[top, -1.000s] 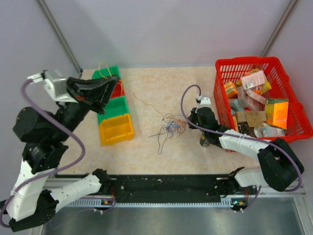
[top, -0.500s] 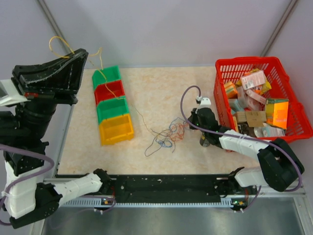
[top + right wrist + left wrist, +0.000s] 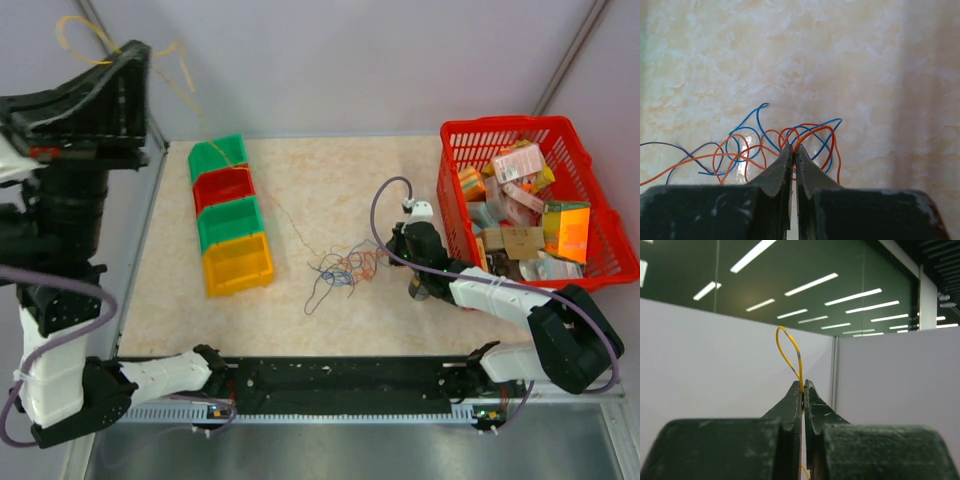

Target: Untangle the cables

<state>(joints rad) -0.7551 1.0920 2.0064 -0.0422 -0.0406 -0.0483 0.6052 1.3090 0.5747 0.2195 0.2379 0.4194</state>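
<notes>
Lab test cell inside office-like hall: white partition panels, ceiling strip lights, benchtop sorting bins.

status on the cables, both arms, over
Left gripper shut on yellow wire, raised high. Right gripper shut on tangle on table. Yellow wire runs over the bins into tangle, not free yet.

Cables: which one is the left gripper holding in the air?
The yellow cable, pinched in the raised, shut left gripper; the blue, orange and purple tangle lies on the table by the right gripper.
</notes>
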